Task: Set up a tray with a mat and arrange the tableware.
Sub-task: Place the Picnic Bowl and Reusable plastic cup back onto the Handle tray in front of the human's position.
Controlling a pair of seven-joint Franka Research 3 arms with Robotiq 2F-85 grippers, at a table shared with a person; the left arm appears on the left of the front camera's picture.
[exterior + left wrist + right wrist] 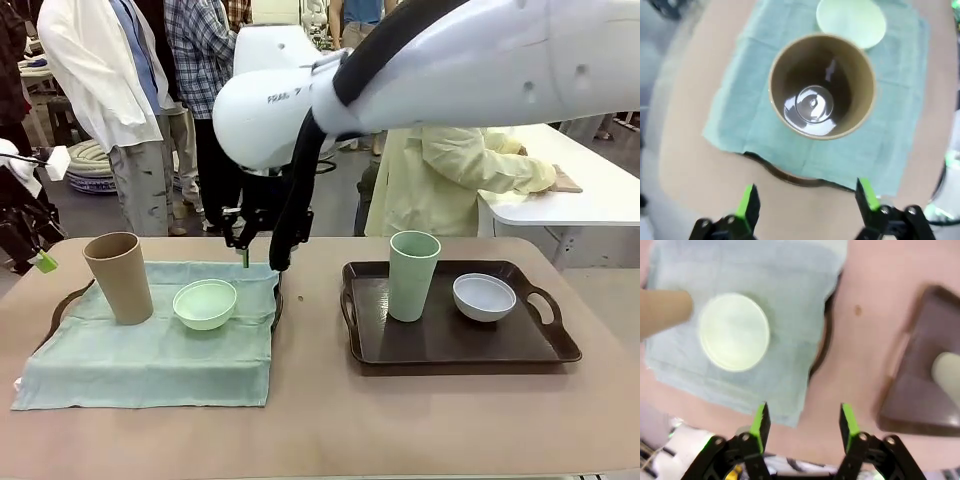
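Note:
A mint-green mat (150,350) covers the left tray (62,306). On the mat stand the tan tumbler (117,277) and the mint bowl (205,303). The dark right tray (450,345) holds the sage tumbler (412,275) and the pale bowl (484,296). My right gripper (243,250) reaches across to the mat's far edge. It hangs open and empty (804,425) above the mat's corner (785,360), beside the mint bowl (734,332). My left gripper (807,202) is open and empty, high to the left of the tan tumbler (822,85), and looks down into it.
The right arm's white body (420,70) spans the upper part of the front view. Bare tan tabletop (310,330) lies between the two trays. A person in a yellow top (440,180) stands behind the far edge at a white table (580,195).

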